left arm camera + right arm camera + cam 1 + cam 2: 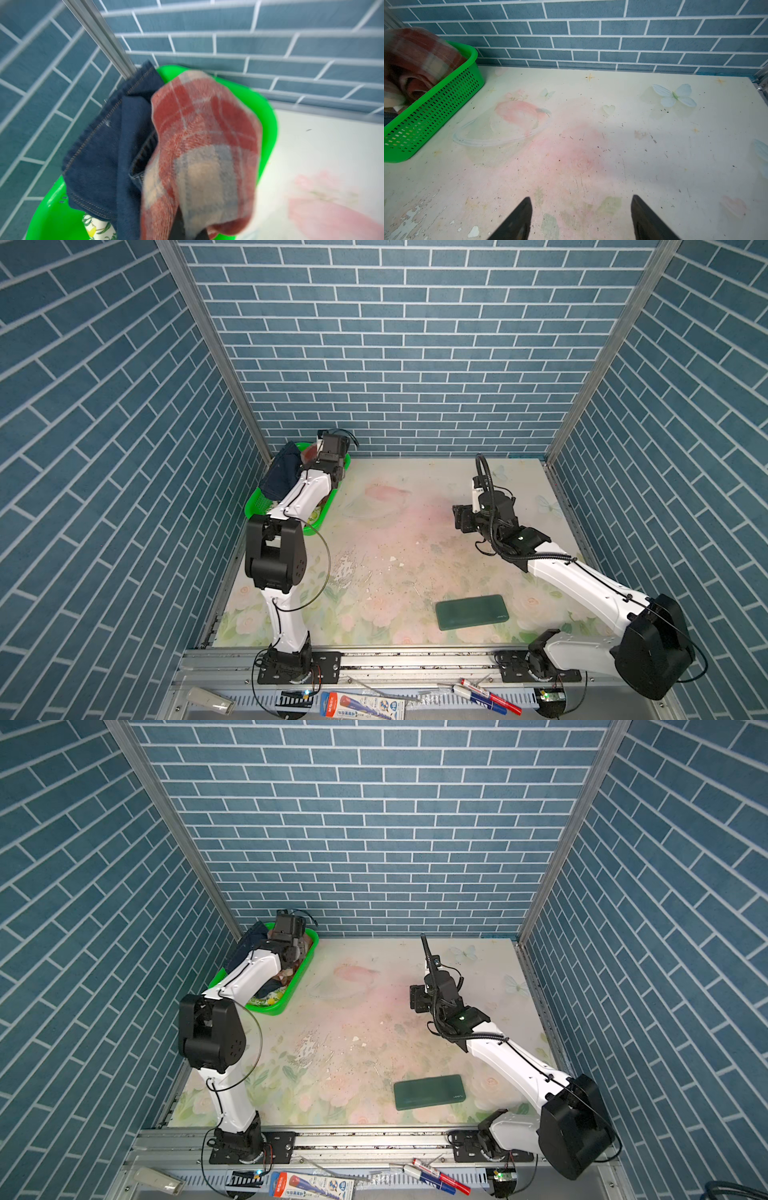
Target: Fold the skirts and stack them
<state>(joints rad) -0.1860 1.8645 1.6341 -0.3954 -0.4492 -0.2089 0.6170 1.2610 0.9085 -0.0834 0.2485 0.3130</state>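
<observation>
Left claw pinching plaid skirt over green basket, right claw wide open above table

only 'hb' can be read — on the blue-and-red packet.

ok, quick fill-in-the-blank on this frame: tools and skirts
1. The left tool is ___ on the plaid skirt.
2. The right tool stands ___ above the table, holding nothing.
3. The denim skirt sits in the ___ basket.
Missing words: shut; open; green.
</observation>
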